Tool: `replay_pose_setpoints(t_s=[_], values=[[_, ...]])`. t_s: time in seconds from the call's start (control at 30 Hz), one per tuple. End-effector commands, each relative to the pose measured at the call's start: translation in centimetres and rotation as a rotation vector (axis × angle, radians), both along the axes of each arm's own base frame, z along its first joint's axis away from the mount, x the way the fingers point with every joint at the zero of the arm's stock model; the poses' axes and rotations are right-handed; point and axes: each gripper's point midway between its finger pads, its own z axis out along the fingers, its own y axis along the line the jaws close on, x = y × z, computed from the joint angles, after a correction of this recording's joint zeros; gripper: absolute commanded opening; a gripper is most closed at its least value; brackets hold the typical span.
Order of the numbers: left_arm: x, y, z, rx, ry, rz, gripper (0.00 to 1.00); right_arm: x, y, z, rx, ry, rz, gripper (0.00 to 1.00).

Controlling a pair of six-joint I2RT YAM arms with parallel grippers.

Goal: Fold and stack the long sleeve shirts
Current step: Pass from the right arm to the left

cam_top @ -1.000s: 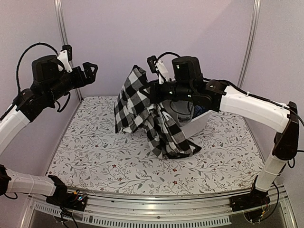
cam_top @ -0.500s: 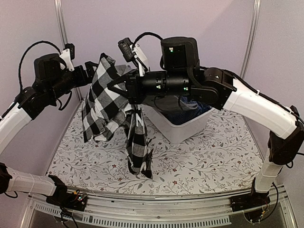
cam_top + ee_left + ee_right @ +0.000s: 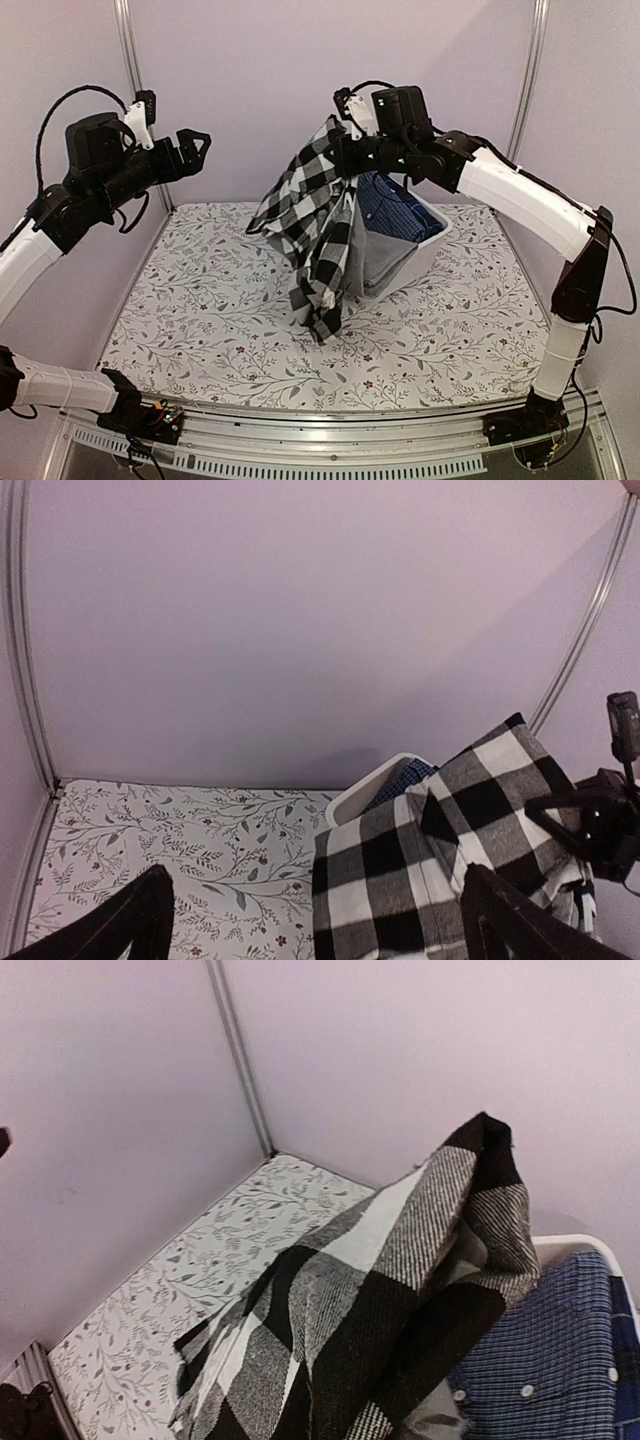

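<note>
Black-and-white checked shirt (image 3: 318, 225) is held bunched from the right end effector (image 3: 345, 152), taken as pinched on a top fold. The fingers are hidden by cloth, so the grip is inferred from the hang. The shirt is held high in front of the white bin (image 3: 405, 262), likely so its length is cleared of the rim before spreading. The lower end is hung close to the floral worktop (image 3: 200, 320); contact cannot be told. A blue patterned shirt (image 3: 395, 208) is seen in the bin. Left end effector (image 3: 193, 147) is spread, empty, raised well apart, probably staged for a second grab.
</note>
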Motion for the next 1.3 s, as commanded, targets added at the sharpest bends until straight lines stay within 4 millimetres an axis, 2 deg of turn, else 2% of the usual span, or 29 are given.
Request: replay_pose_setpoints(t_s=[0.0,0.1,0.23,0.3,0.37,0.47,0.53,0.6,0.7,0.9,1.03,1.07,1.1,1.17,1.2,1.23,1.27], values=[[0.1,-2.1,-3.3,0.000,0.079,-0.111,1.00,5.2,-4.9,1.3,0.087,0.019,-0.077,0.00],[-0.2,-6.5,-6.9,0.011,0.146,-0.327,1.00,5.3,-4.4,-0.8,0.085,0.077,-0.026,0.00],[-0.9,-11.8,-11.8,0.039,0.260,-0.511,1.00,5.1,-3.7,-2.0,0.095,0.118,0.006,0.00],[-1.9,-14.8,-13.0,0.048,0.277,-0.598,1.00,5.1,-3.7,-2.3,0.105,0.137,-0.003,0.00],[-2.9,-17.4,-13.3,0.055,0.280,-0.670,1.00,5.3,-3.7,-2.6,0.110,0.151,-0.013,0.00],[-3.5,-20.2,-13.3,0.040,0.281,-0.718,1.00,5.4,-3.7,-3.0,0.118,0.169,-0.026,0.00],[-2.8,-21.3,-14.0,0.050,0.307,-0.679,1.00,5.5,-3.8,-3.1,0.126,0.183,-0.038,0.00],[-0.6,-21.1,-14.7,0.112,0.316,-0.517,1.00,5.2,-3.5,-3.1,0.140,0.200,-0.022,0.00],[1.1,-21.4,-15.7,0.173,0.307,-0.397,1.00,4.9,-3.3,-3.1,0.150,0.216,-0.007,0.01],[3.9,-22.8,-15.8,0.266,0.234,-0.309,1.00,4.4,-3.2,-2.7,0.164,0.227,0.013,0.01],[4.9,-23.8,-14.6,0.266,0.171,-0.304,0.98,4.2,-3.2,-2.6,0.171,0.236,0.021,0.07],[5.0,-24.0,-14.4,0.264,0.161,-0.309,0.90,4.2,-3.2,-2.6,0.170,0.237,0.019,0.09],[5.2,-24.2,-14.4,0.265,0.156,-0.309,0.74,4.3,-3.4,-2.6,0.170,0.234,0.010,0.12],[5.3,-24.3,-14.2,0.268,0.151,-0.306,0.36,4.5,-3.8,-2.6,0.164,0.227,-0.016,0.27],[5.2,-24.2,-13.8,0.263,0.145,-0.303,0.20,4.7,-4.1,-2.6,0.160,0.223,-0.033,0.34],[5.0,-23.8,-13.3,0.256,0.135,-0.296,0.07,4.9,-4.3,-2.7,0.154,0.220,-0.048,0.44],[4.8,-23.3,-12.9,0.252,0.127,-0.284,0.00,5.0,-4.7,-2.7,0.151,0.216,-0.063,0.53]])
